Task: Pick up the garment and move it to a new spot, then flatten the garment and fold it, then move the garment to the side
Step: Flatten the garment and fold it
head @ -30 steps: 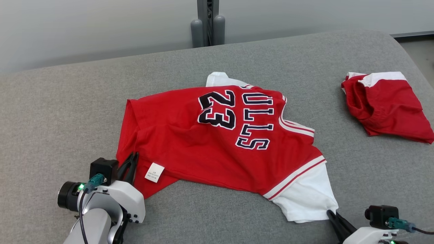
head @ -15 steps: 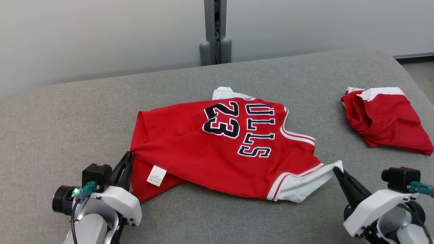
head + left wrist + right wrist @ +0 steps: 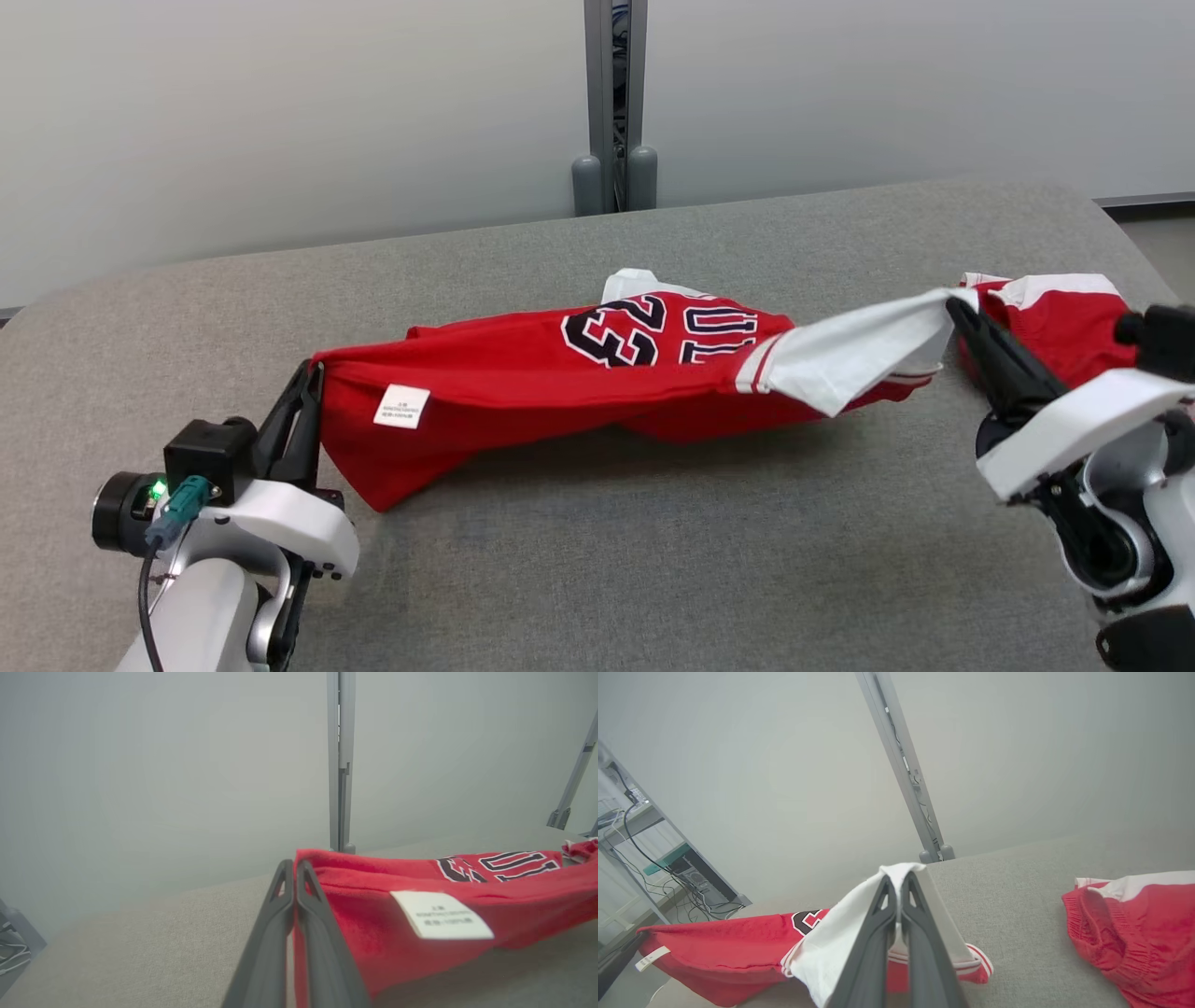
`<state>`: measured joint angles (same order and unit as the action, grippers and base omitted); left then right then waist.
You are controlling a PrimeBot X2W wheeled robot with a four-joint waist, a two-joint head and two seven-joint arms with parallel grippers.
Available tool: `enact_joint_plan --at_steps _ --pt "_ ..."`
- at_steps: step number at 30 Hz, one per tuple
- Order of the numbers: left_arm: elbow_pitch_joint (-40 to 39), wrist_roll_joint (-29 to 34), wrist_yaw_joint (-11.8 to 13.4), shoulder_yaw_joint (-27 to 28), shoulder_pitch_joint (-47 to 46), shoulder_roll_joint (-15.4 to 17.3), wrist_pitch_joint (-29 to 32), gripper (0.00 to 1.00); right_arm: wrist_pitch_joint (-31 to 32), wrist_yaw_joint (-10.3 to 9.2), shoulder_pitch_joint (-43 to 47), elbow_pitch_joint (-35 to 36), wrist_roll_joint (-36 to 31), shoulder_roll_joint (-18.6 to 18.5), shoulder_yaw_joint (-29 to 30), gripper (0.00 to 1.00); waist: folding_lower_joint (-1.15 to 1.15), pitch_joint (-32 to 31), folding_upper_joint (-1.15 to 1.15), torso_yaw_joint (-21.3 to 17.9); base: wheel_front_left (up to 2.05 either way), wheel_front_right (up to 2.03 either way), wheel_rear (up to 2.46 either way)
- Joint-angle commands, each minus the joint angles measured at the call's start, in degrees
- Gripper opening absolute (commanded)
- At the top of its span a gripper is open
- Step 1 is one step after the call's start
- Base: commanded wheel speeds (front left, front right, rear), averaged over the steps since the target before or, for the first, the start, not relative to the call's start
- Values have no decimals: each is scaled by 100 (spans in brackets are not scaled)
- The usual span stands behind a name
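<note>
What can't be made out
A fold hides part of the black lettering (image 3: 653, 331) on the jersey (image 3: 504, 378); print on its white label (image 3: 401, 408) is too small to read; the right gripper (image 3: 955, 304) covers part of the red shorts (image 3: 1074, 325).

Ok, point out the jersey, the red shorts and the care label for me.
jersey (image 3: 485, 369), head view, on the red body left of the number.
red shorts (image 3: 1157, 933), right wrist view, on the red cloth under the white strip.
care label (image 3: 441, 914), left wrist view, on the middle of the white tag.
</note>
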<state>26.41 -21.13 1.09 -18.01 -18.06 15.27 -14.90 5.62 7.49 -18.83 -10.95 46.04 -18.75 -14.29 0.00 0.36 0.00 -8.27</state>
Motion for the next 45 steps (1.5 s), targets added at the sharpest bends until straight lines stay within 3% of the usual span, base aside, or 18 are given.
enact_joint_plan --at_steps 1,11,21,29,36,45 --pt "-45 -21 43 48 -80 19 -25 0 34 1 -114 24 56 -34 18 0 0 -20 0 0 0 0 0" --pt "-399 -812 -123 611 -711 -124 177 0 542 1 -1694 -334 427 -52 -223 0 0 -211 0 7 0 0 0" --pt "-572 -1178 103 1073 -1585 -299 111 0 123 1 -3045 -941 59 -253 -699 0 0 -391 0 75 0 0 0" --pt "-643 -1127 153 1085 -1729 -346 103 0 -33 1 -3651 -1349 38 -245 -1047 0 0 -443 0 78 0 0 0" --pt "-402 -990 133 899 -2285 -261 360 0 -76 1 -4527 -1901 131 -223 -1339 0 0 -115 0 88 0 0 0" --pt "565 -792 54 686 -3934 -259 585 0 -436 1 -6158 -3044 77 -106 -1537 0 0 820 0 168 0 0 0"
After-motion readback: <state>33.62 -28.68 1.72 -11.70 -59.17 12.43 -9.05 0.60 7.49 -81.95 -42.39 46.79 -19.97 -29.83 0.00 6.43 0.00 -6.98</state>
